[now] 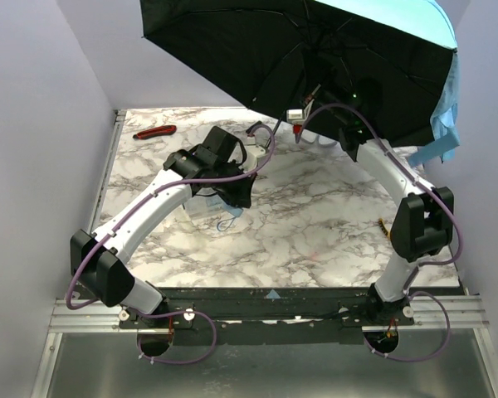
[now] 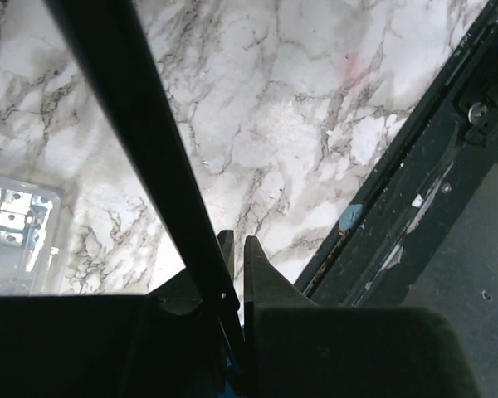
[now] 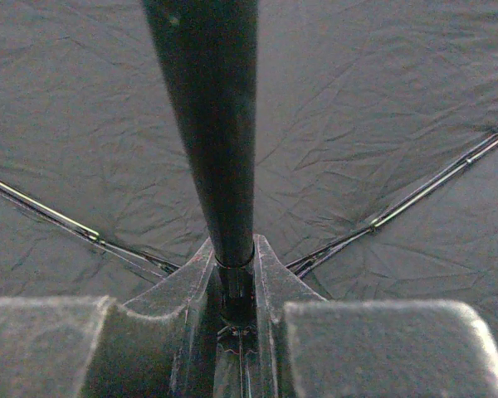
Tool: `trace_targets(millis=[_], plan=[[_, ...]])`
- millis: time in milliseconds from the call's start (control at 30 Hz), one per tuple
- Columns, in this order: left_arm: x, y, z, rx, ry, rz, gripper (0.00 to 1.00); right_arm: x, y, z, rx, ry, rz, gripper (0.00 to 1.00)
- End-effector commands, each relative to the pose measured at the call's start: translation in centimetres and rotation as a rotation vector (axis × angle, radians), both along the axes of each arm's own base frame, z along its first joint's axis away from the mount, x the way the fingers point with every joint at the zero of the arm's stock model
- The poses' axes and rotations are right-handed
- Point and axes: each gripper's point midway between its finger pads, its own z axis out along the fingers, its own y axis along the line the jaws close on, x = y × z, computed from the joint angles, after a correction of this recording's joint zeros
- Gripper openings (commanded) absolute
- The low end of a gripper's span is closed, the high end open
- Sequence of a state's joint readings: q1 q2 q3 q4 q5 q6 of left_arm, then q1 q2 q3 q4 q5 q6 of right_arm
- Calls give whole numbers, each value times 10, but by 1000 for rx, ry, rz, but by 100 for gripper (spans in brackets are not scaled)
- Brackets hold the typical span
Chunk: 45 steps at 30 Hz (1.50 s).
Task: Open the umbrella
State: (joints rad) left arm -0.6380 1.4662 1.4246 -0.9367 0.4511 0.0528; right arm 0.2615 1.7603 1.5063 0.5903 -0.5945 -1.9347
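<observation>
Left gripper was clamped on the thin shaft; right gripper flanked it higher up, though I couldn't tell if it gripped. The umbrella spread open across the upper right and looked light but top-heavy, best held by the stiff shaft.

Overhead, two wrist close-ups; shared umbrella

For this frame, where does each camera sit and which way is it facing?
Top external: above and behind the robot, looking down on the marble table and open umbrella; left arm and right arm show.
Left wrist: looking down the shaft to the table's near edge; its fingers grip the shaft.
Right wrist: looking up the shaft into the black canopy underside; its fingers flank the shaft.
Shared: both wrist views show the shaft.
</observation>
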Motion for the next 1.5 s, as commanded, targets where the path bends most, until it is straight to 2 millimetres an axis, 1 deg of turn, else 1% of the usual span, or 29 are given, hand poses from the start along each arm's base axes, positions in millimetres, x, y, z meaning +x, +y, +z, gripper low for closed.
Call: trace_targets(millis=[0,200,367,500,533,633,733,767,800,933,1000,1067,1200,1267,1333,1400,1467], plan=[[-101,57,-31,212,244,-273,0,34,-176,75,261,-172,-578,21],[-107,67,-38,246,252,-283,0,44,-195,81,290,-180,-647,21],[-108,70,-38,253,243,-306,0,52,-210,78,304,-169,-706,22],[-109,72,-39,256,241,-327,0,61,-226,72,300,-157,-755,22],[-110,72,-39,256,240,-332,0,62,-235,70,311,-154,-788,22],[-112,73,-40,260,249,-341,0,66,-247,68,321,-153,-819,23],[-115,76,-42,264,260,-353,0,69,-248,71,331,-160,-818,23],[-116,77,-43,267,262,-355,0,68,-262,74,337,-171,-842,23],[-117,78,-44,270,267,-359,0,69,-264,74,338,-171,-844,23],[-122,83,-48,281,285,-366,0,68,-261,73,328,-179,-827,29],[-124,84,-49,285,292,-369,0,68,-260,72,325,-177,-823,30],[-129,88,-52,294,306,-378,0,69,-265,75,345,-177,-836,30],[-135,91,-54,292,320,-385,0,70,-266,77,345,-176,-835,29],[-133,89,-53,290,315,-384,0,69,-263,74,332,-175,-823,27],[-128,85,-50,280,301,-377,0,66,-258,67,308,-163,-802,25],[-119,77,-44,263,272,-366,0,61,-246,58,265,-156,-754,22],[-106,66,-35,236,234,-347,0,53,-234,49,233,-147,-706,23]])
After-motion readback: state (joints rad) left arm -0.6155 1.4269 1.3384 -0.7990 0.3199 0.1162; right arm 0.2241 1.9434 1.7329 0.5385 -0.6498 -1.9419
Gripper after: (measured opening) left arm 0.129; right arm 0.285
